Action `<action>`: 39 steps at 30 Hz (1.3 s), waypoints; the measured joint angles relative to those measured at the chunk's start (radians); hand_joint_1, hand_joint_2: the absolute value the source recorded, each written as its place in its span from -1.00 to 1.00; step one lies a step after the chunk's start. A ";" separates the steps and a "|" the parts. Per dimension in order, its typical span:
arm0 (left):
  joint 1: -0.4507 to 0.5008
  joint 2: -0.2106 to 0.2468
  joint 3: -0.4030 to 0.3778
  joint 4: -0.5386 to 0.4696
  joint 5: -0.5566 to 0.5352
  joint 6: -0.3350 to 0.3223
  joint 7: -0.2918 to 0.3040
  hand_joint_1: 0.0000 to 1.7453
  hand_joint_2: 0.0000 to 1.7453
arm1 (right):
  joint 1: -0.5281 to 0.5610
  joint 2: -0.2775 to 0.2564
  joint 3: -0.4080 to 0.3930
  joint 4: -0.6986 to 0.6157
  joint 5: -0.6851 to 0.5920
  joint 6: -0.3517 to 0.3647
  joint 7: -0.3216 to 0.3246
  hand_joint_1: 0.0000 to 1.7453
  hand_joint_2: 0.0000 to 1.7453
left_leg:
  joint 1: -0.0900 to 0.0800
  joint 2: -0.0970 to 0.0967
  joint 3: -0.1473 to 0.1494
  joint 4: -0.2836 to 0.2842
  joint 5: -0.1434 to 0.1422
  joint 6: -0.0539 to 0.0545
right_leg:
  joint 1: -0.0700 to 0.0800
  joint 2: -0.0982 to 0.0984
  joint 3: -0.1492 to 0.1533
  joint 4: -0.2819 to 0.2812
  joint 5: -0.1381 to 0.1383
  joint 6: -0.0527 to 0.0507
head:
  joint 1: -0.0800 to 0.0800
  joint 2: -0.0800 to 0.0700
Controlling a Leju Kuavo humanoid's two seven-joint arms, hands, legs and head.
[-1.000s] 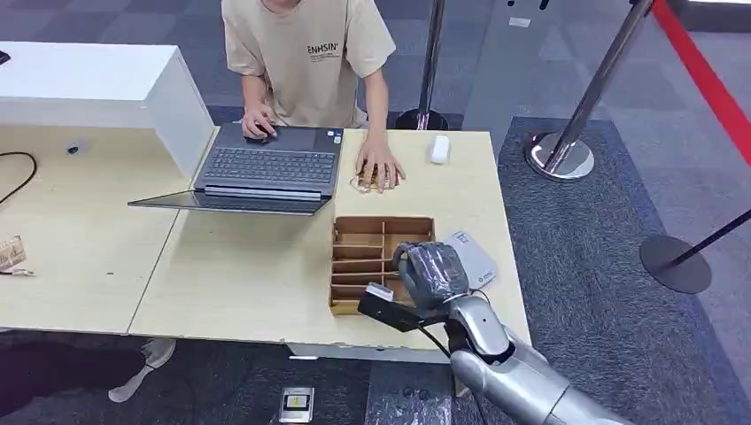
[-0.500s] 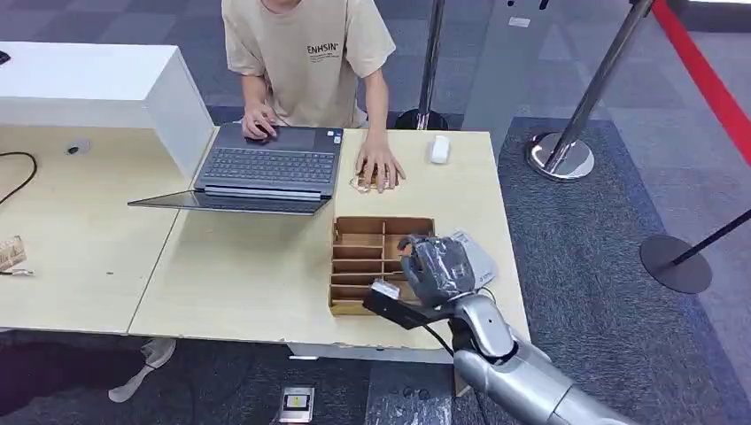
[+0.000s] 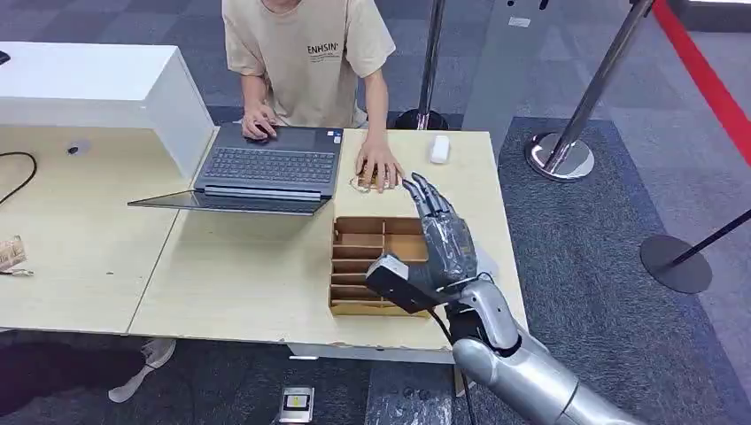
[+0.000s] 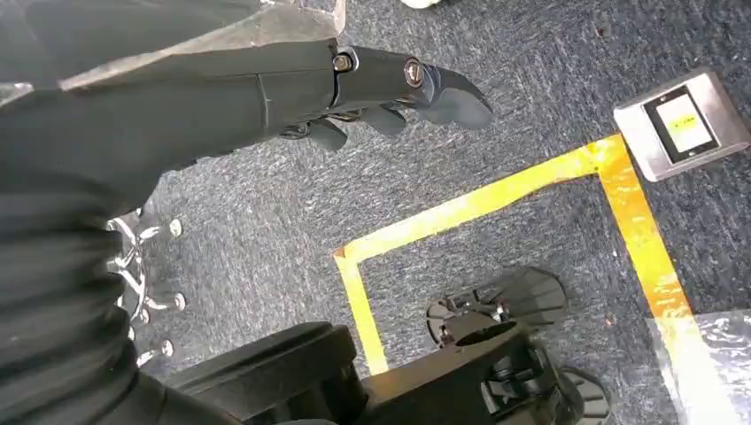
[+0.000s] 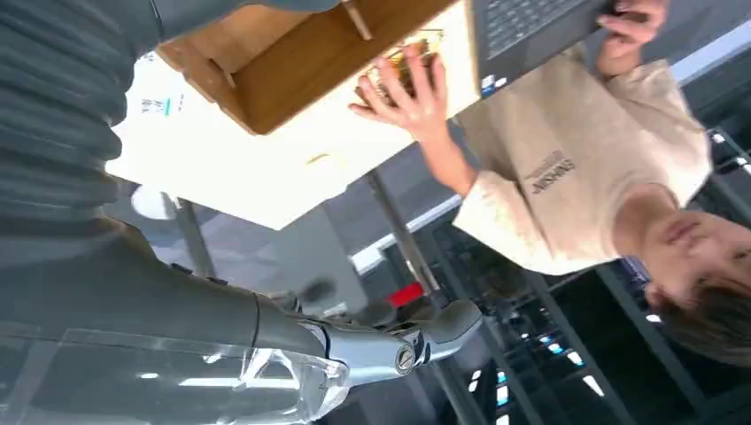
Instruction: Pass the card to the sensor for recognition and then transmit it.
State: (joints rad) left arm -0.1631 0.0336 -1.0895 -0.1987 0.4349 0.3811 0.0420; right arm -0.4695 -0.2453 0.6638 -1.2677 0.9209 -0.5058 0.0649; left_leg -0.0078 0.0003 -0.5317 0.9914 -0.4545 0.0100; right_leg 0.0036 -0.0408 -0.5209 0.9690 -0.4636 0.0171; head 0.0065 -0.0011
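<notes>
While the right hand point(image 3: 443, 243) hung above the wooden tray point(image 3: 359, 266) on the counter point(image 3: 239, 274), fingers point(image 3: 429, 197) spread wide and holding nothing, no card could be made out, so the pickup step seemingly called for reaching down.

the head view is bright and even, with light from above and only soft, short shadows under the laptop point(image 3: 266, 168) and the wooden box point(image 3: 376, 266). the pale table point(image 3: 239, 274) has no strong glare. the left wrist view is dimmer but sharp on the carpet point(image 4: 496, 133). in the right wrist view the table is overexposed to nearly white, the background is dark with small lamp spots, and the near hand point(image 5: 266, 354) is slightly blurred.
</notes>
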 joint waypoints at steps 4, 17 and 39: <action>0.000 0.000 0.000 0.000 -0.002 0.000 0.000 -1.00 1.00 | 0.004 -0.003 -0.005 -0.037 0.008 0.027 0.000 -1.00 1.00 | 0.000 0.000 0.000 0.000 0.000 0.000 | 0.000 0.000 0.000 0.000 0.000 0.000 | 0.000 0.000; 0.000 0.001 0.000 0.000 -0.005 0.000 0.006 -1.00 1.00 | 0.047 -0.020 -0.005 -0.068 0.018 0.058 0.013 -0.38 1.00 | 0.000 0.000 0.000 0.000 0.000 0.000 | 0.000 0.000 0.000 0.000 0.000 0.000 | 0.000 0.000; -0.001 0.001 0.000 0.000 -0.016 -0.002 0.016 -1.00 1.00 | 0.057 -0.022 0.000 0.075 -0.034 0.063 -0.034 0.16 1.00 | 0.000 0.000 0.000 0.000 0.000 0.000 | 0.000 0.000 0.000 0.000 0.000 0.000 | 0.000 0.000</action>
State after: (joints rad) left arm -0.1644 0.0347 -1.0895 -0.1987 0.4189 0.3792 0.0576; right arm -0.4123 -0.2674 0.6638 -1.1929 0.8866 -0.4429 0.0305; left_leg -0.0078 0.0001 -0.5322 0.9914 -0.4547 0.0100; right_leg 0.0035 -0.0408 -0.5211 0.9689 -0.4636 0.0172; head 0.0065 -0.0011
